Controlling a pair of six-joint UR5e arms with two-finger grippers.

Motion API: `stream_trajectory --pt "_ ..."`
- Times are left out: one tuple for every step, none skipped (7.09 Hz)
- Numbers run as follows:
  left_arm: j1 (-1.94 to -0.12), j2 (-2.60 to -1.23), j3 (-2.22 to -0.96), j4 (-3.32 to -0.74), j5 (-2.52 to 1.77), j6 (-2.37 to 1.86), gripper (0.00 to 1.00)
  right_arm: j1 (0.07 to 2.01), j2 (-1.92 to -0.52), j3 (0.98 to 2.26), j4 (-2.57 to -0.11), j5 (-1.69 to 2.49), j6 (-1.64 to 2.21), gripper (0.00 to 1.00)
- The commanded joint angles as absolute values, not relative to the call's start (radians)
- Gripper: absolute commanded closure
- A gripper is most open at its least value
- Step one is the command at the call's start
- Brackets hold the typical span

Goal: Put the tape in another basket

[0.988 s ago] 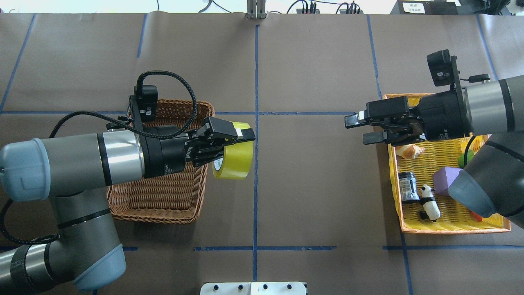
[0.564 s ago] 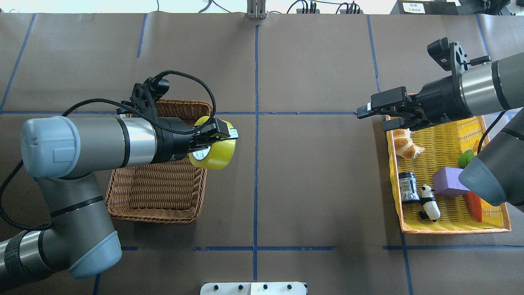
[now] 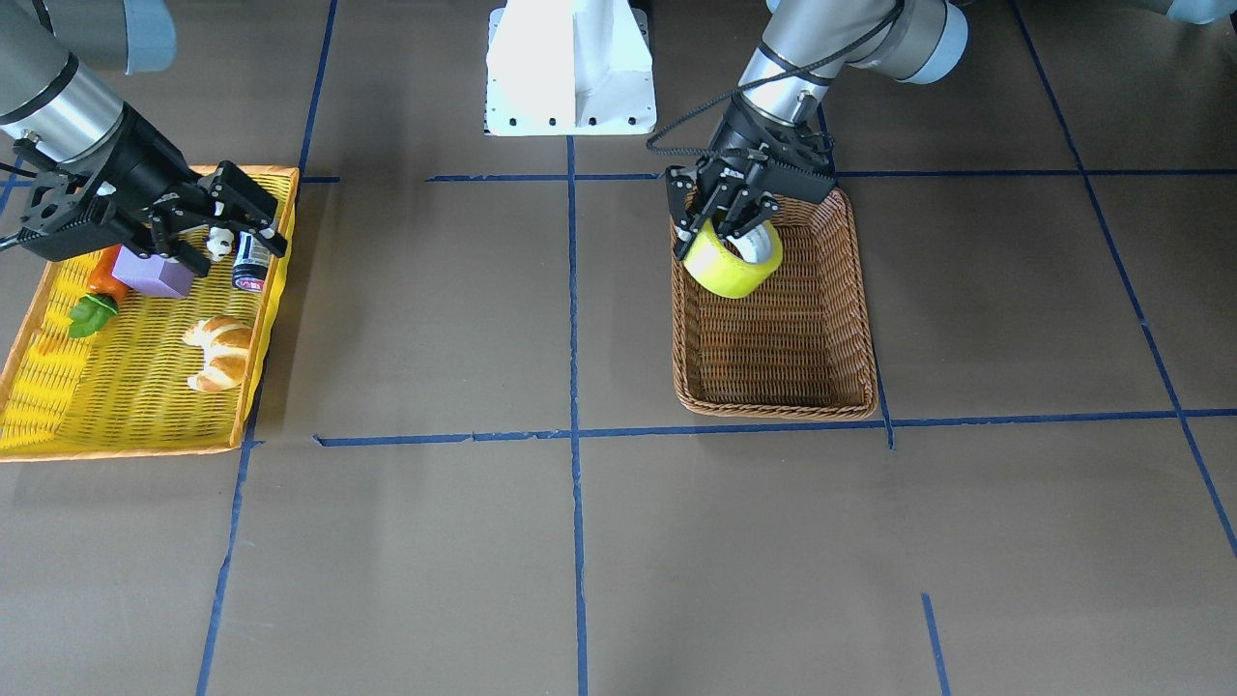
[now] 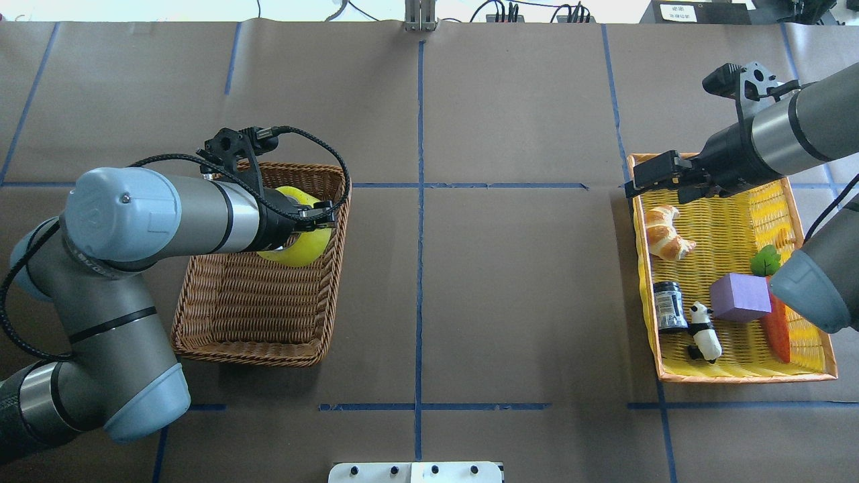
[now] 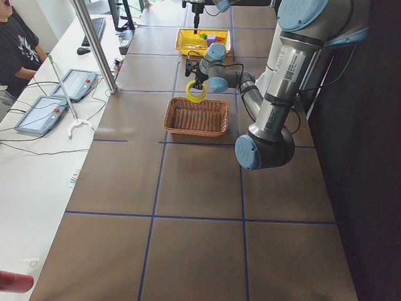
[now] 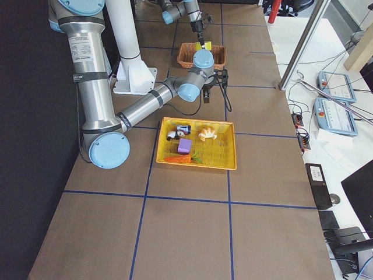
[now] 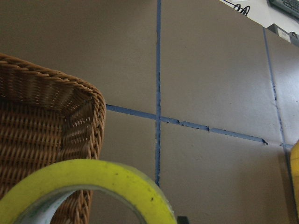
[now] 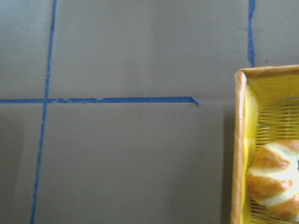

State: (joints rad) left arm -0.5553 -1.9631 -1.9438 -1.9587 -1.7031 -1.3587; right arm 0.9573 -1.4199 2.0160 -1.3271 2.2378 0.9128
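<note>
Exterior front-facing: left claw clamped on the tape above the basket.
Smooth translucent yellow ring hangs at the fingertips; the basket is brown woven wicker.

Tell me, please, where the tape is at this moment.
In the front-facing view, the tape hangs right of centre, clamped in the left gripper, above the brown basket, over its side nearer the table's middle.

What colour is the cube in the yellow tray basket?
Purple. The purple cube shows best in the overhead exterior view.
</note>
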Motion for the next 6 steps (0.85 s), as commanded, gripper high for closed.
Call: stream_trajectory --pt "-0.551 -1.953 -1.892 -1.869 -1.681 -1.264 1.0 1.059 -1.469 2.069 -1.566 2.226 0.552 0.0" --pt "-0.548 -1.953 -1.852 -1.867 -1.683 -1.241 1.0 1.106 -1.527 2.069 -1.566 2.238 0.434 0.0" --pt "-0.542 -1.951 -1.812 -1.867 -1.683 -1.226 1.0 1.149 -1.576 2.069 -1.566 2.25 0.319 0.0" --pt "-0.54 -1.95 -1.798 -1.861 -1.683 -1.174 0.57 1.188 -1.603 2.06 -1.568 2.276 0.243 0.0" --pt "-0.537 -1.951 -1.786 -1.861 -1.683 -1.099 0.01 1.213 -1.621 2.06 -1.568 2.289 0.207 0.0" --pt "-0.543 -1.953 -1.792 -1.856 -1.689 -1.047 0.0 1.226 -1.627 2.059 -1.568 2.304 0.203 0.0"
